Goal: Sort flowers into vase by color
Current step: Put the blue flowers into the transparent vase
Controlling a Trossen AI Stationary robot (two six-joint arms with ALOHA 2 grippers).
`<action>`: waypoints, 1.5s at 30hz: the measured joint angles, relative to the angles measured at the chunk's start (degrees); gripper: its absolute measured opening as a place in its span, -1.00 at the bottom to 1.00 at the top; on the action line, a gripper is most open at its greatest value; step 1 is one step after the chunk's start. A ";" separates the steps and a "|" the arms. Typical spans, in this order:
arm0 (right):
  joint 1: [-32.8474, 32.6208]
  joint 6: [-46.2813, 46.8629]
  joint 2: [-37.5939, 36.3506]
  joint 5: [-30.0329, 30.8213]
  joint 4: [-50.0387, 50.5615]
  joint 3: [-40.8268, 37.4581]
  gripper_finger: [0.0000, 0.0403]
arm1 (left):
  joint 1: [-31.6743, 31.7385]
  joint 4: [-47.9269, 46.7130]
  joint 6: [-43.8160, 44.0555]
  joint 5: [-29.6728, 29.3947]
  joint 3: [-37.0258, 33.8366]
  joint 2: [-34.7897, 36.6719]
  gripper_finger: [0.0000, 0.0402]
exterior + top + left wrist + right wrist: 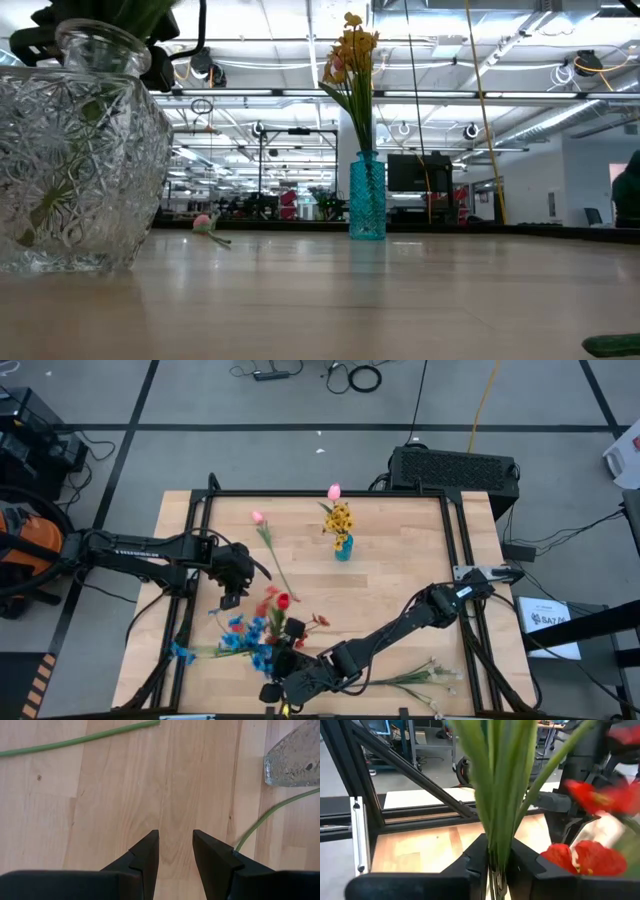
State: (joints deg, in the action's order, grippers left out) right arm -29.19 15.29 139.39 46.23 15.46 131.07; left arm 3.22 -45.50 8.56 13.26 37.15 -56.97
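Flowers are partly sorted: yellow bunch [340,518] stands in the blue vase [343,548]; right gripper [497,865] clamps green stems [497,795] above the crystal vase [70,160]; left gripper [176,851] hovers open; pink tulip [258,517] and white blooms [440,675] lie unsorted.

The right hand [496,862] is clamped on a bundle of green stems [496,790], its two dark fingers [472,865] pressed against them from either side. The stems rise upright and fan out, filling the middle of the view. Beside them, red blooms [582,857] sit close to the hand, more red [600,797] above them. Behind lies the pale wooden desk [415,847], edged by a black frame [395,752], with the other dark arm [585,755] past the stems.
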 joint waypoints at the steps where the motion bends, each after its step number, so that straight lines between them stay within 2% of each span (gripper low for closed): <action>1: -0.02 0.42 0.00 -0.20 -0.01 -0.02 -0.75 | 0.00 -0.01 0.02 0.00 0.00 0.00 -0.38; 11: 0.20 6.10 0.00 -5.31 2.33 -0.02 -0.63 | 0.00 -0.04 0.04 0.00 0.00 0.01 -0.38; 17: 1.22 13.20 0.00 -12.09 6.62 -0.02 -0.59 | 0.01 -0.04 0.09 0.00 0.00 0.00 -0.38; 29: 3.99 15.63 -0.04 -22.60 7.05 -0.04 -0.40 | 0.00 -0.01 0.15 0.00 -0.02 0.02 -0.38; 35: 4.44 12.62 -0.11 -24.14 8.45 -0.04 -0.33 | 0.00 0.01 0.17 0.00 -0.02 0.00 -0.38; 45: 4.52 14.00 -0.11 -24.18 9.38 -0.04 -0.33 | 0.02 0.03 0.13 0.00 -0.02 0.00 -0.38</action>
State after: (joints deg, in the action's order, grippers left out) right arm -24.67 29.29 139.28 22.04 24.85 131.02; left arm 3.25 -45.47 8.69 13.26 37.12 -56.97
